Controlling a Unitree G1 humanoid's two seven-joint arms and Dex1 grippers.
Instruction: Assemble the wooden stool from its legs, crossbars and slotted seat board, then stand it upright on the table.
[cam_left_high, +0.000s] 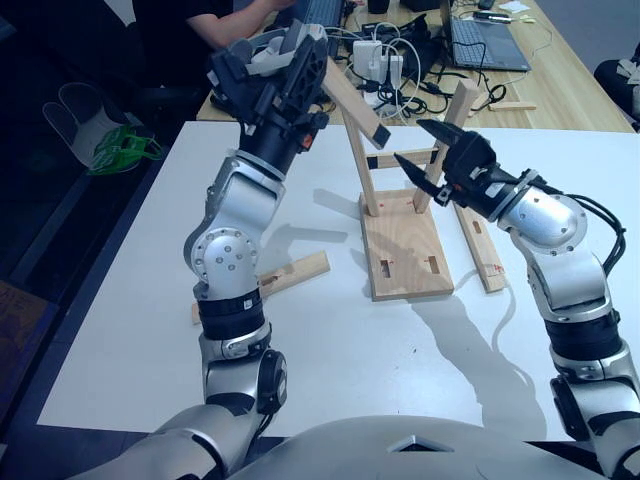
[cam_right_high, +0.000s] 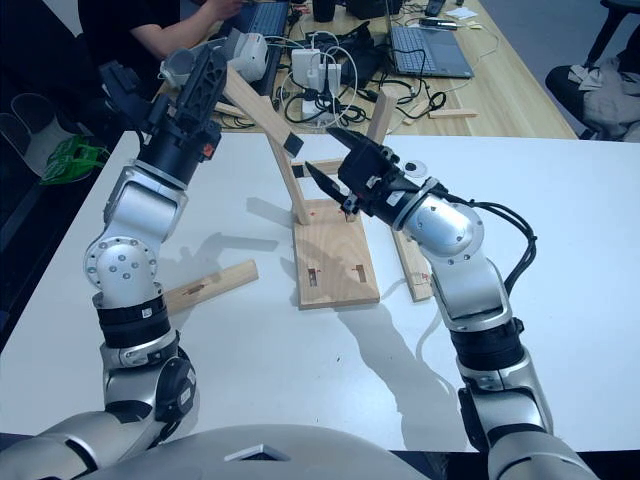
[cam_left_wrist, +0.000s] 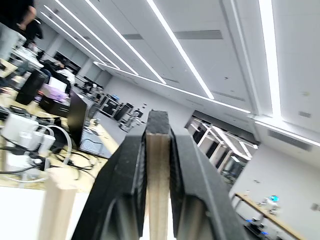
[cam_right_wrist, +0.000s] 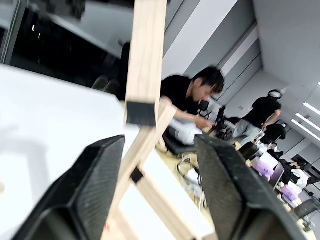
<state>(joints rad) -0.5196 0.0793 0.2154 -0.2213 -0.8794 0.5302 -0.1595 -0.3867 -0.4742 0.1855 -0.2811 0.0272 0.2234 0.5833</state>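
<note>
The slotted seat board (cam_left_high: 410, 262) lies flat in the middle of the white table. Two legs stand in its far slots. The left leg (cam_left_high: 358, 130) leans left, and my left gripper (cam_left_high: 303, 62) is shut on a separate bar; the wood (cam_left_wrist: 158, 175) sits clamped between the fingers. The right leg (cam_left_high: 458, 112) stands nearly upright, joined to the left one by a crossbar (cam_left_high: 405, 158). My right gripper (cam_left_high: 408, 140) is open at the crossbar, beside the right leg. Its fingers (cam_right_wrist: 95, 185) stand wide and empty.
A loose leg (cam_left_high: 292, 275) lies on the table left of the board, and another loose piece (cam_left_high: 482, 250) lies to the board's right. Behind the table is a wooden desk (cam_left_high: 560, 90) with laptops, cables and a seated person. The table's near half is bare.
</note>
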